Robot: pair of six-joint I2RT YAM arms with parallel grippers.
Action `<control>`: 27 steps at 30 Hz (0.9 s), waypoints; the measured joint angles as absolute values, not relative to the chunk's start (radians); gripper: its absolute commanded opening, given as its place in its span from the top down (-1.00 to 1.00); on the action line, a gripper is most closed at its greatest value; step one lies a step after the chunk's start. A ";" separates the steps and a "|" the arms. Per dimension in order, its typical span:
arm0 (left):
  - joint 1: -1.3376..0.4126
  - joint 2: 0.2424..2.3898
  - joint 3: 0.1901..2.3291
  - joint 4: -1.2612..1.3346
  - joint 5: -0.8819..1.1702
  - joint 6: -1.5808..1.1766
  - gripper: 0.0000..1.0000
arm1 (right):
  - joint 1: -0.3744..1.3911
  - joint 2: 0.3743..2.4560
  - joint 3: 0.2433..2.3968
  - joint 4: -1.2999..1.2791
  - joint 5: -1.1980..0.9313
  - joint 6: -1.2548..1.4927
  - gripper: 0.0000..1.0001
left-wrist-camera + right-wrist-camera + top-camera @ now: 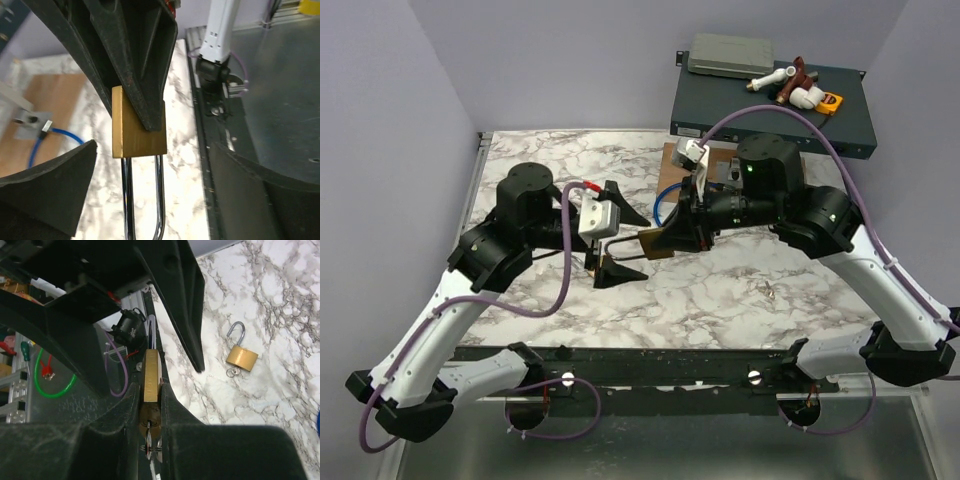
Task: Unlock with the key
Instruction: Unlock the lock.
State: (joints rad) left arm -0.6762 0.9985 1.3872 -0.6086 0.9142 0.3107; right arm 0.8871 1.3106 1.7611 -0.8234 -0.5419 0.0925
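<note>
Brass padlock [151, 367] in right end effector [150, 396], key [149, 444] below; second padlock [242, 358] beside

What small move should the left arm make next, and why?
Probably close the left fingers on the shackle: they stand open on either side of it, while the right fingers clamp the brass padlock with the key in its far end.

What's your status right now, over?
Left gripper open around the shackle. Right gripper shut on brass padlock. Key seemingly in its keyhole. Second padlock lies aside, clear.
</note>
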 measured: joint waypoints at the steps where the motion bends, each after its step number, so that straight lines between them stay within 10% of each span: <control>1: -0.665 1.015 1.382 -0.616 0.939 0.298 -0.55 | 0.888 1.321 1.766 -0.828 -0.552 0.081 0.99; 16: -0.622 0.958 1.156 -0.439 1.089 0.102 0.87 | 0.947 1.423 1.843 -0.922 -0.609 0.005 0.99; 23: -0.582 0.860 0.965 -0.219 1.120 -0.111 1.00 | 0.999 1.455 1.834 -0.925 -0.585 -0.012 0.97; 27: -0.567 0.798 0.859 -0.088 1.126 -0.217 1.00 | 1.018 1.457 1.808 -0.908 -0.581 0.010 0.31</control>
State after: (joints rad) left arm -0.5671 0.7982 0.8585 -0.0879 1.1255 -0.2173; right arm 1.0176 1.4574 1.8080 -0.9077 -0.5812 0.0105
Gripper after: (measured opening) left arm 0.204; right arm 0.178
